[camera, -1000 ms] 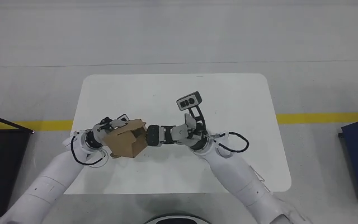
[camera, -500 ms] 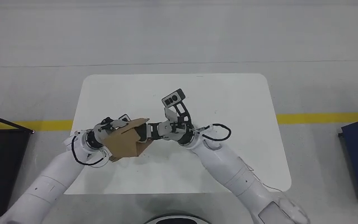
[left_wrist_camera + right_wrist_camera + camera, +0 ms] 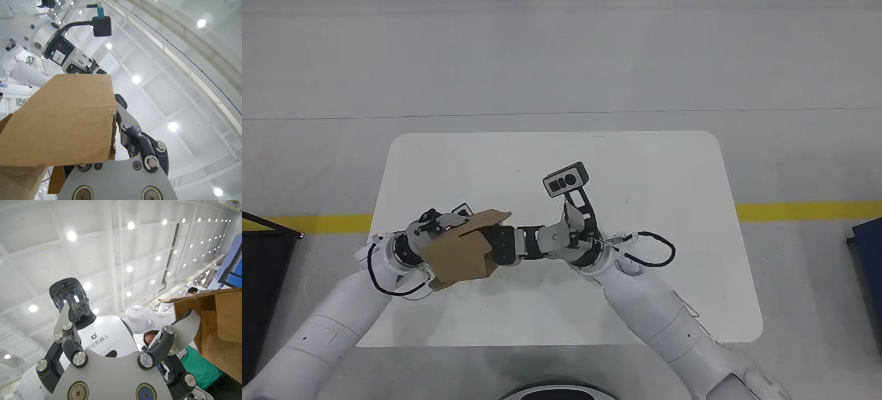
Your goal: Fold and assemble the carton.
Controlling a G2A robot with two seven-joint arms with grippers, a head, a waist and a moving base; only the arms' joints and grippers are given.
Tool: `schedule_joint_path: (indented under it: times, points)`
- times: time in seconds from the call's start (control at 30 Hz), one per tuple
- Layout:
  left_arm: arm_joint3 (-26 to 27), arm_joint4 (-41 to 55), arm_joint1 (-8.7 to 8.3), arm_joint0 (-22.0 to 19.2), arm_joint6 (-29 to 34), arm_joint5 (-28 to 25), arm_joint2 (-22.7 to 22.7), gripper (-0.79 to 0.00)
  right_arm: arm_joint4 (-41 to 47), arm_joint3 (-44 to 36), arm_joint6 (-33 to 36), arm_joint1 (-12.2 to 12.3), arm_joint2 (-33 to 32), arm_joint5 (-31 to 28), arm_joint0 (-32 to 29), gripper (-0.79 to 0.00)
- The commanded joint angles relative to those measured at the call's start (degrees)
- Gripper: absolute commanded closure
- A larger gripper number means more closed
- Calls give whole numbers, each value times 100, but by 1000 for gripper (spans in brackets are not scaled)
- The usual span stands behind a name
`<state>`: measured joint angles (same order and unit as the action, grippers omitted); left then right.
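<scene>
A brown carton (image 3: 464, 252), partly folded with one flap raised, is held just above the white table (image 3: 642, 180) at its left middle. My left gripper (image 3: 438, 228) is shut on the carton's wall from the left. In the left wrist view one finger (image 3: 122, 103) lies along the carton (image 3: 56, 119) edge and the other is hidden behind the cardboard. My right gripper (image 3: 500, 243) is open at the carton's right side. In the right wrist view one finger (image 3: 186, 322) rests at the carton's (image 3: 217, 332) open mouth and the other finger (image 3: 63, 318) stands free.
The table's right half and far side are bare white surface. A yellow floor line (image 3: 807, 211) runs past both ends of the table. A dark object (image 3: 262, 225) sits at the left edge, off the table.
My right wrist swung towards the carton and rotated, then settled with its open gripper against the carton's right side. The carton shifted slightly left and its top flap lifted.
</scene>
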<state>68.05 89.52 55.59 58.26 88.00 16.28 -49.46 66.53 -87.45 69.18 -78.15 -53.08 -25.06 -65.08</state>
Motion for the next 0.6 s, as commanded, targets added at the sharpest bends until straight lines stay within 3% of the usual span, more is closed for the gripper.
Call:
schedule_joint_path:
  times: [0.0, 0.33, 0.57]
  points:
    - [8, 33, -10, 13, 0, 0, -23, 0, -16, -36, 38, -7, -25, 6, -29, -785]
    - [128, 142, -55, 80, 0, 1, 92, 0, -38, -210, 186, -74, 6, 142, -26, -785]
    - [310, 409, -72, 71, 0, 1, 361, 0, 84, 319, 42, -208, 224, 383, 340, -785]
